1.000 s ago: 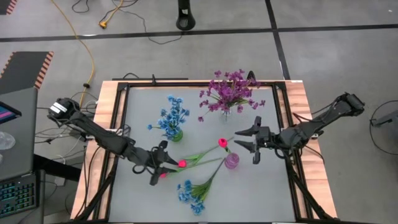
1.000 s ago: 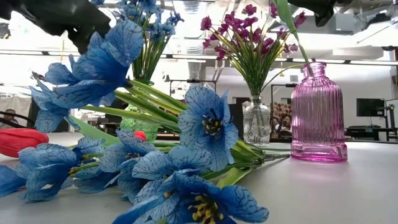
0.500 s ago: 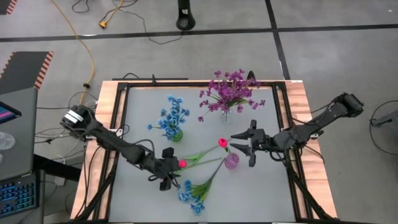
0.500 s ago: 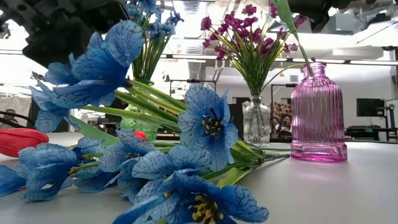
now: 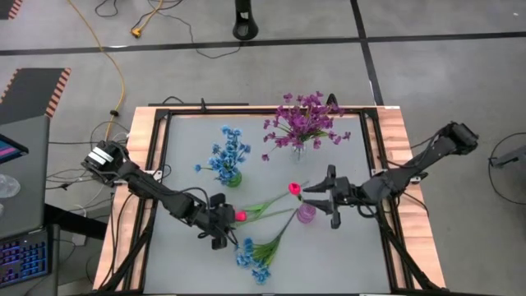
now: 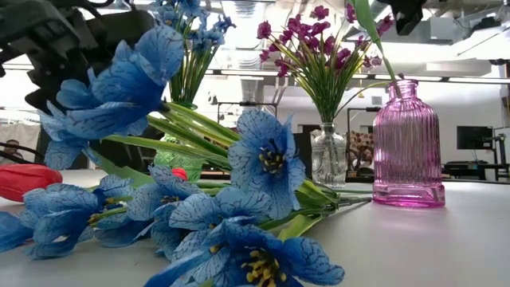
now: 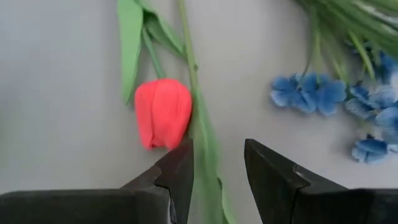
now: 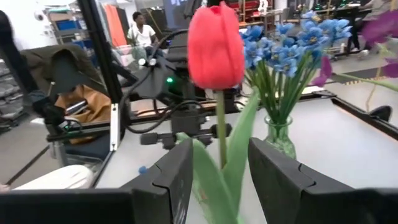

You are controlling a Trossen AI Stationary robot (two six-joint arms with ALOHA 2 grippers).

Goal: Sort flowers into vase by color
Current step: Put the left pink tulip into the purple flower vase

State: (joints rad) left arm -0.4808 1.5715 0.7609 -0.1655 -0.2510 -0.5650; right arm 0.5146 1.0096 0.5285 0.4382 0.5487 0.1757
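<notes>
From above, the left gripper (image 5: 220, 233) has dropped lower since a second ago and now sits over the loose red tulip (image 5: 241, 216) lying on the surface, its arm stretched low from the left edge. The right gripper (image 5: 313, 199) has barely moved, still at the pink vase (image 5: 306, 214); its arm runs in from the right edge. A second red tulip (image 5: 292, 189) stands in that vase. Blue flowers (image 5: 228, 154) fill a green vase toward the far left, purple flowers (image 5: 302, 122) a clear vase near the far edge, and a loose blue sprig (image 5: 255, 256) lies near the front edge.

At table height, the loose blue sprig fills the foreground, the pink vase stands at the right, and the dark left arm has come lower behind the blooms.

The left wrist view shows its fingers (image 7: 177, 177) apart, one on each side of a green stem, just beside the lying tulip's bud.

The right wrist view shows its fingers (image 8: 273, 171) apart around the upright tulip's stem and leaf, not pressing them.
</notes>
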